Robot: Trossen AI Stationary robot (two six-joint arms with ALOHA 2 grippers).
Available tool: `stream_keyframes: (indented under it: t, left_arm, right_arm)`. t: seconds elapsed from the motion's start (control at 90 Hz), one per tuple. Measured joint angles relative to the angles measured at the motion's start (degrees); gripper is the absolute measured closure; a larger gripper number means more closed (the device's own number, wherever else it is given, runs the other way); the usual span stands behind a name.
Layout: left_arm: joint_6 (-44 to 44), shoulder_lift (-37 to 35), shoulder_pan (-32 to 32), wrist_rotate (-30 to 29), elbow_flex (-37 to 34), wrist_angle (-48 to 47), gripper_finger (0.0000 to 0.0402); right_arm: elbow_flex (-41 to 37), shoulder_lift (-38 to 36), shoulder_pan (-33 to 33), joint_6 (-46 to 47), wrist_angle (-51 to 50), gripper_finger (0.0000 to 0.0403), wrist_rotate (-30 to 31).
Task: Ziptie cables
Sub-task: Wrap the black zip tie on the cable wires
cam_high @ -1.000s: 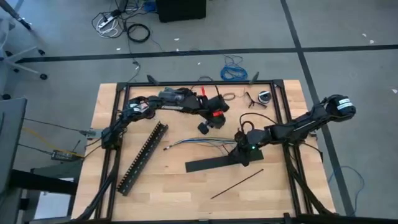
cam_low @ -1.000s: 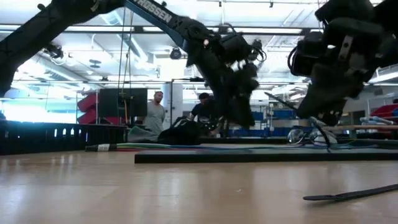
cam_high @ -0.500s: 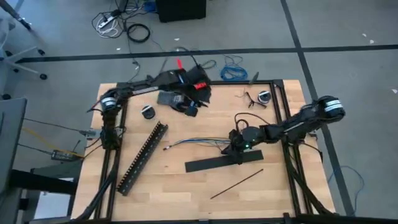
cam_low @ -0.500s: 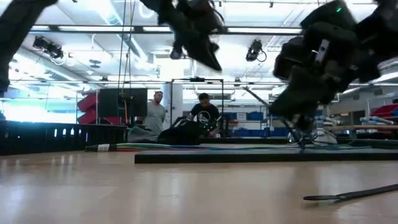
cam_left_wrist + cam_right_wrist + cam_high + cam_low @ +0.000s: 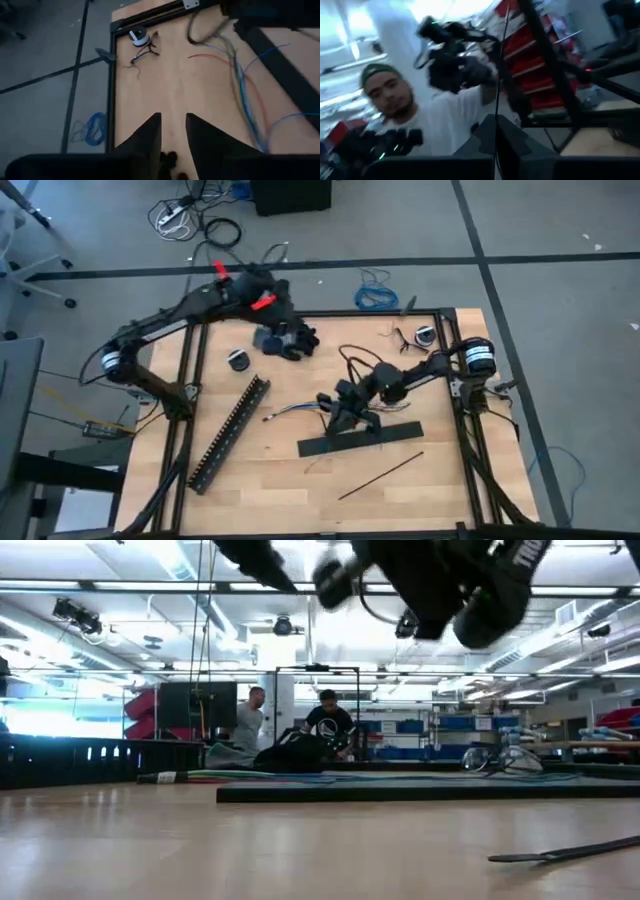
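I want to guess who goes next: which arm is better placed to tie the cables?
Right. The right gripper hangs over the cables, pinching a ziptie; the left gripper is open, farther back.

Cables blue, red, green; zipties black (table pale wood).

Floor: grey, smooth, crossed by dark tape lines that meet beyond the counter's far right corner.
Floor clutter: a black coiled cord and a white power strip with tangled leads lie well apart from the counter; a blue cable loop lies just beside its far edge.
Furniture: a dark box stands at the far edge of the high view; chair legs with castors show at far left.
Ceiling: white, with long strip lights and beams.
Room behind: red shelving, blue bins, a dark screen.
People: two persons beyond the counter in the low view; one in a white shirt in the right wrist view.
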Motion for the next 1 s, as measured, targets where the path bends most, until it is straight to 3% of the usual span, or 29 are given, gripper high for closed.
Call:
stream_keyframes:
  t: [0.111,0.256,0.411,0.6,0.778,1.0]
  left_arm:
    - [-1.6,-5.4,0.0,0.7,-6.0,2.2,0.0319]
    - [-8.6,-11.3,-0.1,4.4,-13.4,7.5,0.0319]
    - [-16.4,-16.2,-0.2,4.7,-18.5,12.3,0.0319]
    - [-20.0,-19.7,-0.2,4.5,-20.5,12.9,0.0319]
    - [-20.2,-20.6,-0.2,4.0,-21.2,12.9,0.0319]
    - [-20.0,-20.6,-0.2,3.4,-21.2,13.2,0.0319]
  right_arm:
    - [0.0,-3.8,-2.7,-8.7,-14.3,0.0403,-0.5]
    - [-0.1,-7.7,-8.0,-19.8,-30.3,0.0403,5.5]
    - [1.0,-7.9,-15.4,-23.1,-30.9,0.0403,6.1]
    - [9.2,-7.7,-21.6,-31.5,-32.4,0.0403,7.8]
    - [12.3,-5.2,-16.5,-32.4,-41.0,0.0403,10.8]
    - [18.5,5.4,-9.5,-35.7,-40.4,0.0403,16.3]
